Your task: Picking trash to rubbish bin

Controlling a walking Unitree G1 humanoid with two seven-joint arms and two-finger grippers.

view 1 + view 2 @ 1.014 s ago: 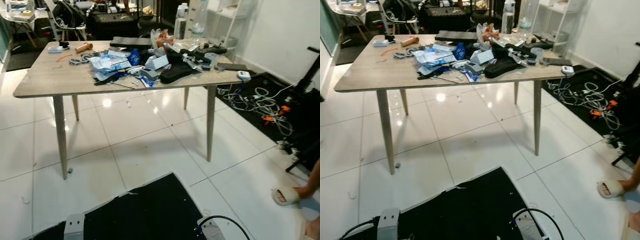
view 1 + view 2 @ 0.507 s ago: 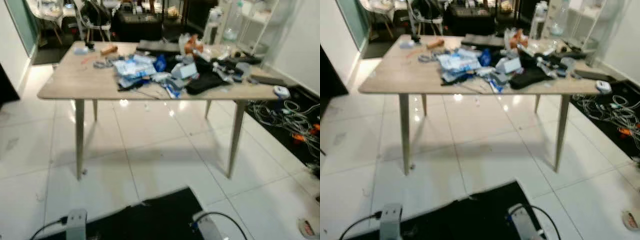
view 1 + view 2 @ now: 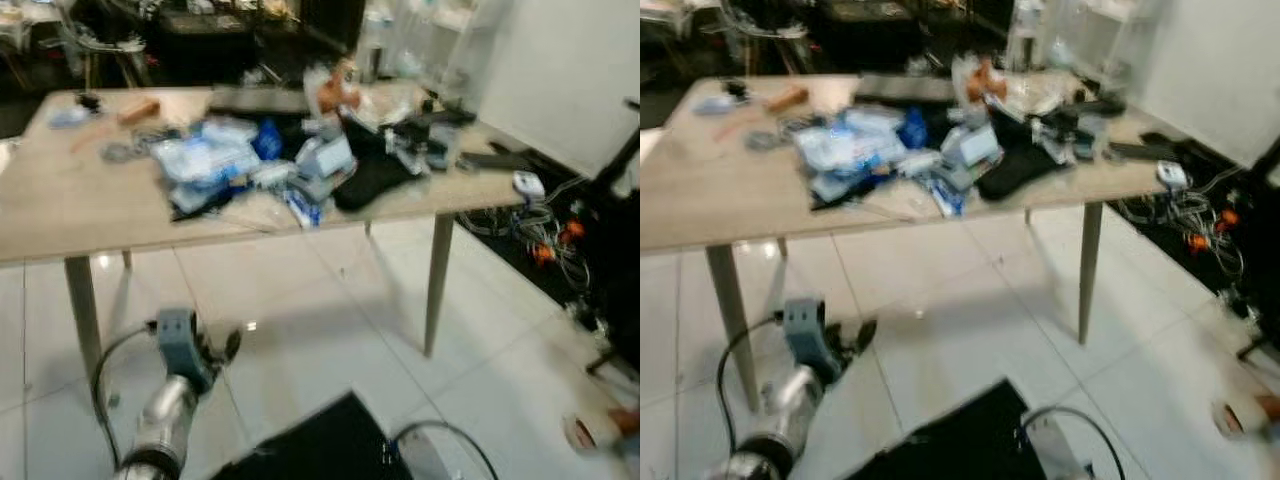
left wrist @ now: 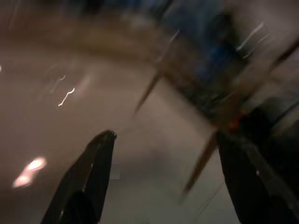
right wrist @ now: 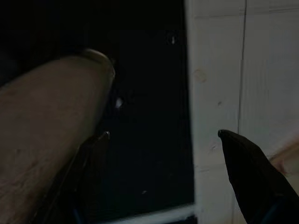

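Observation:
A wooden table point(image 3: 60, 215) stands in front of me, its middle heaped with trash: blue and white wrappers point(image 3: 205, 162), a black pouch point(image 3: 368, 176) and an orange-tinted bag point(image 3: 328, 88). My left arm reaches up from the lower left, and its gripper point(image 3: 222, 349) hangs below the table's front edge, over the white floor. In the blurred left wrist view the left gripper point(image 4: 167, 135) is open, with table legs beyond it. The right gripper point(image 5: 163, 134) is open too, hanging low over a black mat and white tiles, holding nothing.
The table's right front leg point(image 3: 434, 281) stands on white tiles. Tangled cables point(image 3: 553, 238) and a black stand point(image 3: 617, 176) lie at the right. A person's sandalled foot point(image 3: 598, 430) is at the bottom right. The black mat point(image 3: 320, 445) lies at my feet.
The view has swung and drawn nearer to the table, now blurred. My left arm has risen into sight below the table's front edge.

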